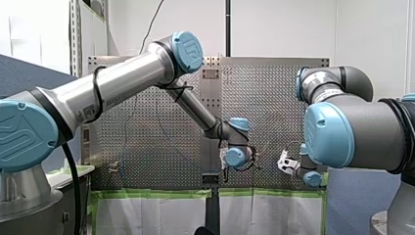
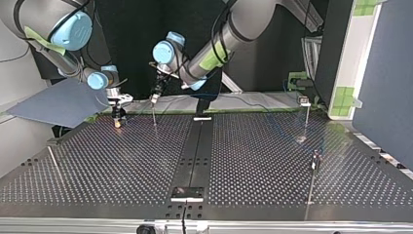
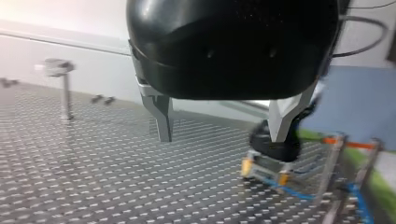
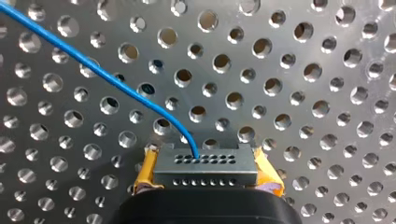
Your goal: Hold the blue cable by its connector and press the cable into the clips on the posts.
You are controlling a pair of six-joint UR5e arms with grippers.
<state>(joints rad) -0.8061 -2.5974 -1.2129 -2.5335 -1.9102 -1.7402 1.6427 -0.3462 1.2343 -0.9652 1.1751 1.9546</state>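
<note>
In the right wrist view my right gripper [image 4: 205, 179] is shut with its yellow pads [image 4: 148, 170] on the grey connector [image 4: 205, 163], just above the perforated table [image 4: 303, 93]. The thin blue cable [image 4: 107, 79] leaves the connector's face and curves away over the holes. My left gripper [image 3: 222, 137] hangs open over the table, with bare metal fingers [image 3: 163, 121] and nothing between them. Just beyond one of its fingers I see my right gripper [image 3: 267, 156] and the blue cable [image 3: 292, 191] trailing from it. In the top view the two grippers [image 2: 118, 117] [image 2: 155, 96] are close together at the far left.
Thin posts stand on the table: one by my left gripper [image 2: 154, 116], two at the top view's right [image 2: 306, 111] [image 2: 315, 163], one leaning at its left [image 2: 53, 163]. A blue sheet [image 2: 53, 105] lies beyond the table's far left edge. A black strip [image 2: 195, 151] runs down the middle.
</note>
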